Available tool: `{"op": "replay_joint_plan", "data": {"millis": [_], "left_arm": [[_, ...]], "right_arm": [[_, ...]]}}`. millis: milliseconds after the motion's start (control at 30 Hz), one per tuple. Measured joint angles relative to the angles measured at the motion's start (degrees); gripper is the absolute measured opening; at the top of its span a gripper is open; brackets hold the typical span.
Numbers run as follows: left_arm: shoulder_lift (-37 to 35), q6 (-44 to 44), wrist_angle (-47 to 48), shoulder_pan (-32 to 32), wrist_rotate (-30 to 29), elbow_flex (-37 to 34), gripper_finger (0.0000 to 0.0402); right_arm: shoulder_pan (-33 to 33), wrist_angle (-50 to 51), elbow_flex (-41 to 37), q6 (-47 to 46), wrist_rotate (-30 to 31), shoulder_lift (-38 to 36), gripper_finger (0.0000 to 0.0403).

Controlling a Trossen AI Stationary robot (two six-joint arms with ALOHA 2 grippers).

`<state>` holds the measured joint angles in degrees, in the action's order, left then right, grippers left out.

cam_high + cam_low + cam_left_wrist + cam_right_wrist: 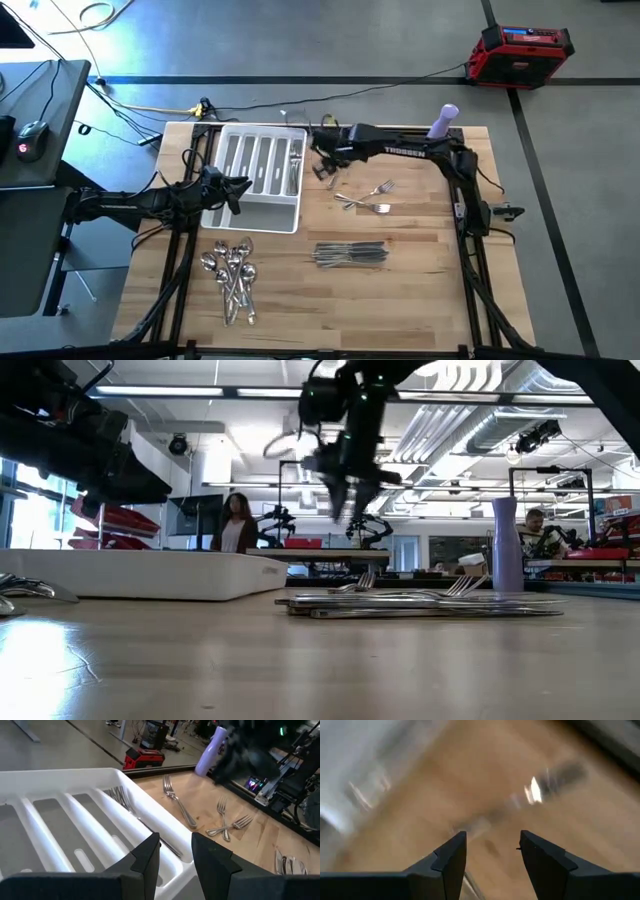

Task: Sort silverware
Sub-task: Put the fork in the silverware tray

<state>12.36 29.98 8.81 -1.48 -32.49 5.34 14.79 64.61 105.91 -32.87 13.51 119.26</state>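
Silverware lies in groups on the wooden table: forks (370,198), a row of knives (350,255) and a heap of spoons (232,275). More forks (120,796) lie in the right-hand compartment of the white tray (228,212). My left gripper (236,190) hovers open over the tray's near part, its fingers (150,854) empty. My right gripper (325,166) hangs open above the table just right of the tray's far corner, over a blurred fork (520,802). In the low view the right gripper (340,505) is clear of the table.
A purple bottle (443,120) stands near the table's far right corner. One fork (177,804) lies alone beside the tray; two crossed forks (227,822) lie farther right. Bare wood shows at the table's near right. A red case (520,52) sits on the floor beyond.
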Motion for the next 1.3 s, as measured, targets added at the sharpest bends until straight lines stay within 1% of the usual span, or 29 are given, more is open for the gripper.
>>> {"op": "replay_joint_plan", "data": {"millis": [133,267,367,467,567,700,800,1100,1300], "left_arm": [[0.00,0.00,0.27,0.00,-0.01,0.00,0.0097],[0.00,0.00,0.34,0.00,-0.02,0.00,0.0097],[0.00,0.00,0.36,0.00,-0.02,0.00,0.0097],[0.02,-0.04,0.47,0.00,0.08,0.00,0.0097],[0.02,-0.04,0.48,0.00,0.25,0.00,0.0097],[0.02,-0.04,0.47,0.00,0.26,0.00,0.0097],[0.00,-0.07,0.47,0.00,0.26,0.00,0.0097],[0.02,-0.20,0.47,0.00,0.23,0.00,0.0097],[0.02,-0.20,0.47,0.00,0.22,0.00,0.0097]], "right_arm": [[-2.05,6.06,-2.79,7.17,-4.73,0.00,0.0170],[-4.63,9.71,-5.13,17.47,-9.80,0.00,0.0170],[-6.60,10.68,-8.11,24.99,-10.59,0.00,0.0170],[-7.72,9.52,-12.70,29.31,-10.80,0.00,0.0167],[-7.74,6.19,-17.88,30.66,-10.09,0.00,0.0160],[-7.30,-0.83,-24.28,30.23,-6.72,-0.62,0.0150],[-6.83,-4.80,-27.04,30.08,-7.10,-1.21,0.0144],[-4.84,-8.65,-28.04,32.78,-8.25,-1.48,0.0140],[-3.05,-11.01,-28.08,32.49,-9.37,-1.80,0.0137]]}}
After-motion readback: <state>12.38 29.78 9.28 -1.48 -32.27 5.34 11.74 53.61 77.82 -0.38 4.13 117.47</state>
